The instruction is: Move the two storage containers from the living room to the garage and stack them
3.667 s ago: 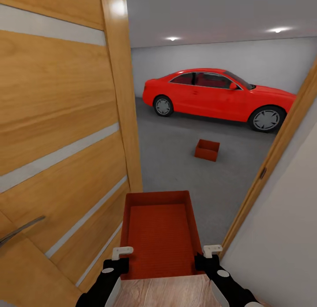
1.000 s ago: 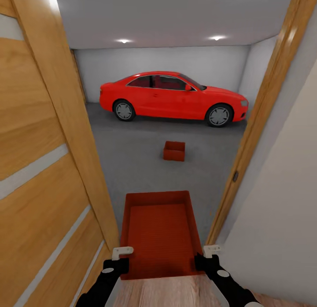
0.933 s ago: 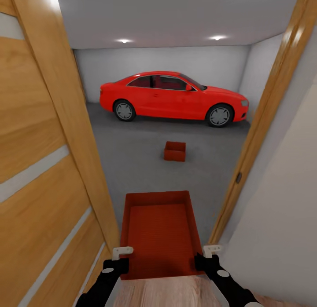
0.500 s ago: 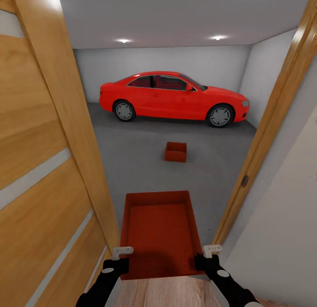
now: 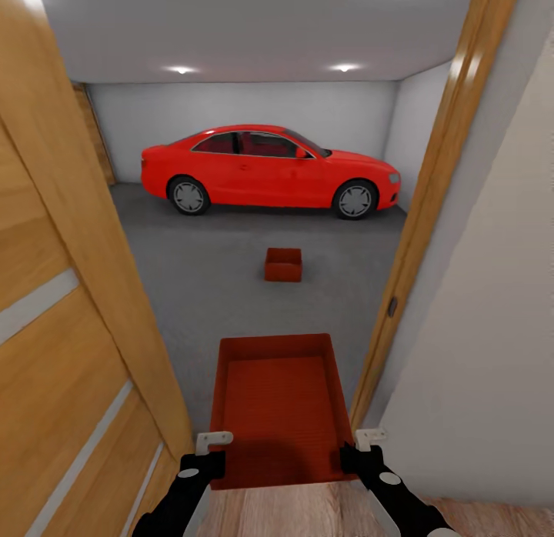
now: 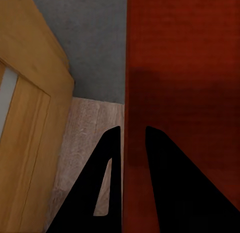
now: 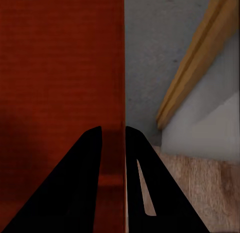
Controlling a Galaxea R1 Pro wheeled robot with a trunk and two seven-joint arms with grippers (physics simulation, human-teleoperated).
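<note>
Viewpoint: shifted against earlier frames; more garage is shown past the door frame.
Floor container: set before the car.
Carried container: clamped at both side walls by left gripper and right gripper.
Stacking: judged not yet done.

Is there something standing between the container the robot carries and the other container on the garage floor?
Nothing visible blocks the way. The carried container, held by the left gripper and right gripper, faces the open doorway between the wooden door and the door frame. Bare grey floor leads to the other container.
</note>
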